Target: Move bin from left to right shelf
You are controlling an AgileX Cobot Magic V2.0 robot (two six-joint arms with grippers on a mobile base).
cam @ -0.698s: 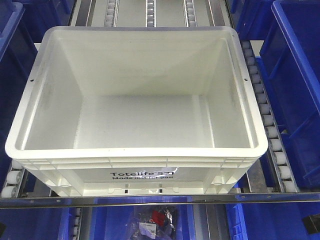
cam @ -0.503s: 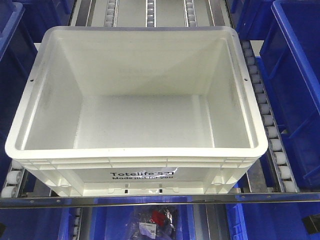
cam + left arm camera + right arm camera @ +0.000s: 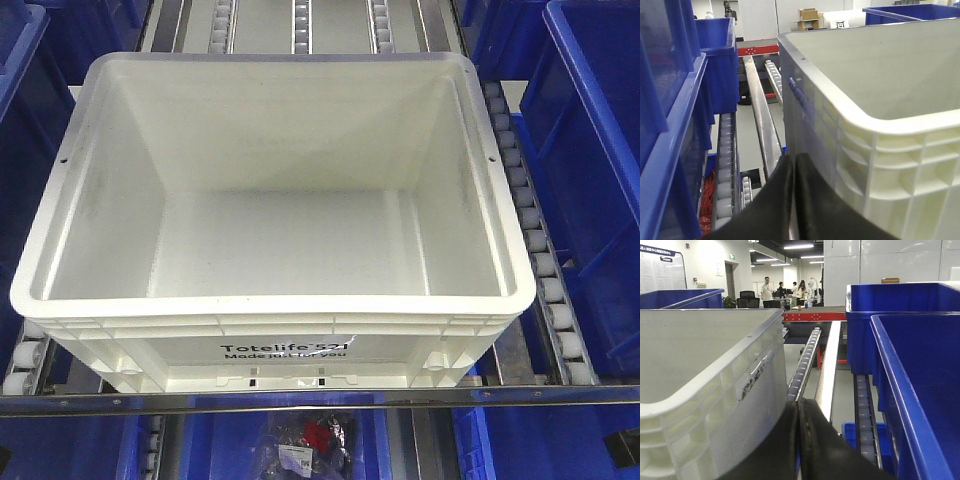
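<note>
The bin (image 3: 270, 250), a large white tote with a thick ribbed rim and black "Totelife 521" print on its near side, sits empty on the roller shelf. My left gripper (image 3: 794, 162) is shut with nothing in it, just off the bin's (image 3: 880, 130) left wall, below the rim. Beside the right wall of the bin (image 3: 705, 390), my right gripper (image 3: 798, 407) is likewise shut and empty. The right gripper just shows at the right edge of the front view.
Blue plastic bins (image 3: 590, 170) flank the white one on both sides (image 3: 675, 115) (image 3: 910, 370). Roller tracks (image 3: 530, 240) and a steel front rail (image 3: 300, 400) frame the shelf. A lower blue bin holds a bagged item (image 3: 310, 445).
</note>
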